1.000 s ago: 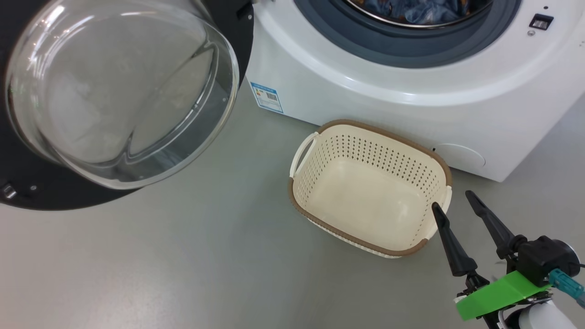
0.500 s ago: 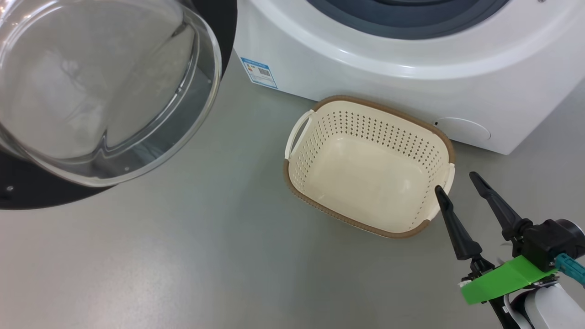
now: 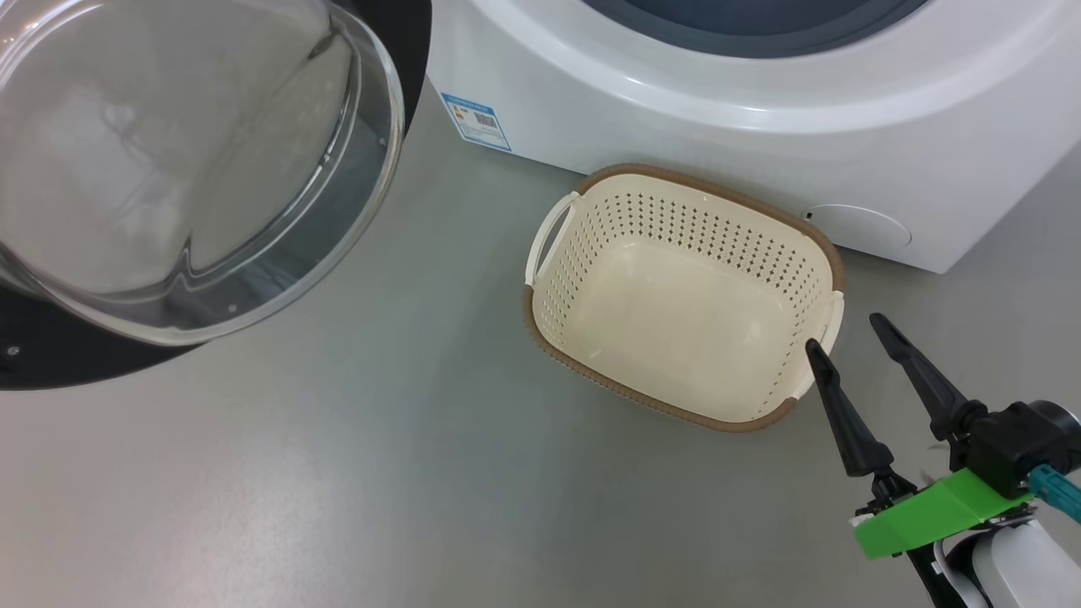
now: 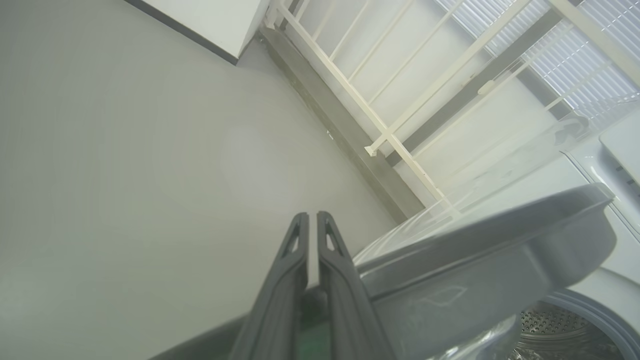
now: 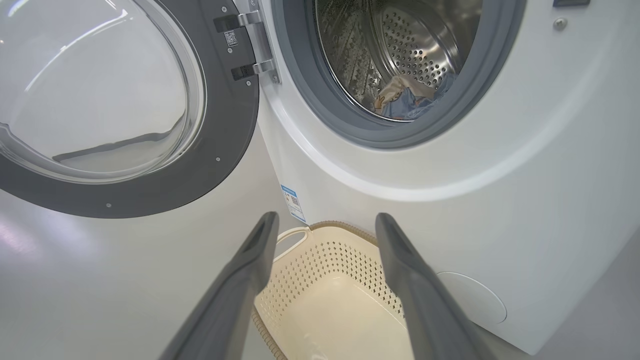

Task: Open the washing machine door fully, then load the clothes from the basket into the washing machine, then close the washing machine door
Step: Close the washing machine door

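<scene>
The washing machine door (image 3: 169, 152) stands swung wide open at the upper left, its glass bowl facing me. The white washing machine (image 3: 676, 110) runs along the top. Light blue and orange clothes (image 5: 405, 97) lie inside its steel drum (image 5: 415, 45). The cream basket (image 3: 676, 181) sits on the floor against the machine's front, with nothing inside. My right gripper (image 3: 843, 332) is open, its fingertips just off the basket's near right corner. My left gripper (image 4: 312, 216) is shut on nothing, beside the door's edge (image 4: 485, 250).
Bare grey floor (image 3: 338, 464) spreads left of and in front of the basket. A blue label (image 3: 475, 121) and a round cap (image 3: 861, 228) mark the machine's lower front. A white railing (image 4: 380, 125) and a wall stand beyond the door.
The head camera has tilted down: drum and clothes have slid off the top, and the basket sits higher. The right gripper keeps its place by the basket's corner, still open.
</scene>
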